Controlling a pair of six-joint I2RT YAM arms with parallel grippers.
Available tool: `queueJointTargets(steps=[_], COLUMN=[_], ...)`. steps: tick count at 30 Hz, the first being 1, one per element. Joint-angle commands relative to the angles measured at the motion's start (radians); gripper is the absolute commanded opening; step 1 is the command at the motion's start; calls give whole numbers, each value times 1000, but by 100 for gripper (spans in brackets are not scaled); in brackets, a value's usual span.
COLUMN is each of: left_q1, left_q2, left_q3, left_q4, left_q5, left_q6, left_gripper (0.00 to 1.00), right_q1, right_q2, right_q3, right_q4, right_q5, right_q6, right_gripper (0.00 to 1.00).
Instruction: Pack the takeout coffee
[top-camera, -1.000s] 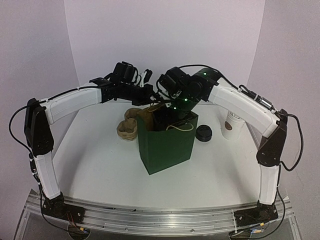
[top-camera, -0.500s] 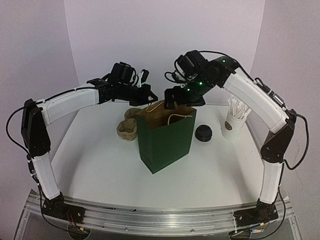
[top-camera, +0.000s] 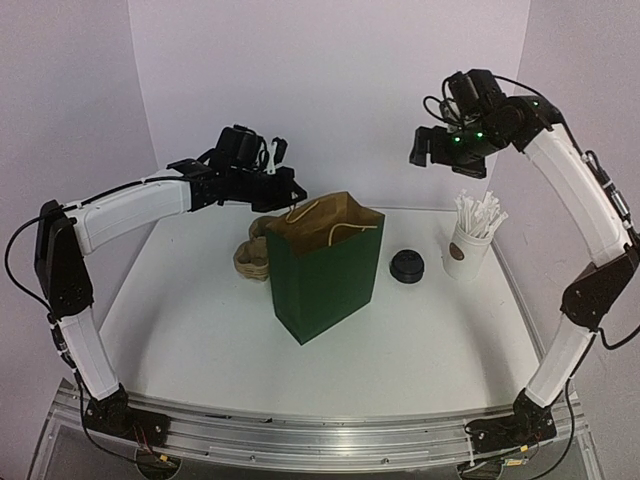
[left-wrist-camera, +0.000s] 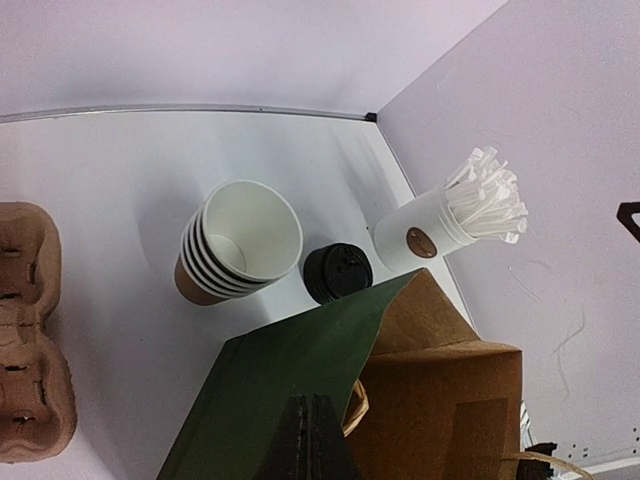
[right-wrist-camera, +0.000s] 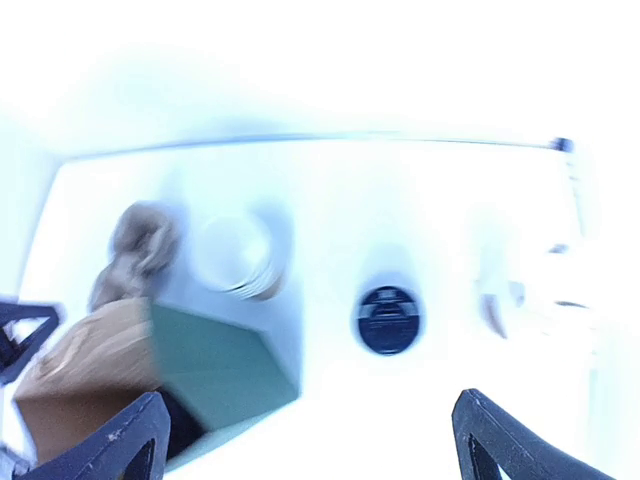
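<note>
White table (top-camera: 200, 340) below wide-open right pincer (right-wrist-camera: 308, 398)

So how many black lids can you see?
A small stack, more than one. The black lids sit on the table, between the green bag and the white cup of sticks. Another may be hidden inside the bag.

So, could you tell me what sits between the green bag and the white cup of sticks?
A small stack of black lids sits alone between the green bag and the white cup of sticks, touching neither, as the top view shows.
</note>
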Motion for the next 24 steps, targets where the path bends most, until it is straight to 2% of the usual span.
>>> queueJointTargets(steps=[1, 4, 9, 15, 20, 24], left_q1=[-2, -2, -2, -2, -2, -2], left_q2=[-99, -131, -117, -85, -89, -100], left_q3=[-43, -79, -83, -34, 5, 42], left_q4=[71, 98, 82, 23, -3, -23], left_q5=[-112, -145, -106, -81, -107, -140], left_q6=[-52, -87, -86, -73, -55, -37], left_gripper=[0, 0, 2, 25, 45, 49], right_q1=[-81, -143, -243, -276, -297, -324], right_q2=[-79, -115, -141, -105, -68, -16], right_q3=[-83, -139, -208, -219, -224, -211], right_q4=[16, 20, 35, 52, 64, 78], right_q5=[95, 136, 133, 100, 129, 114], right_q6=[44, 69, 98, 80, 52, 11], right_gripper=[98, 98, 95, 84, 67, 54])
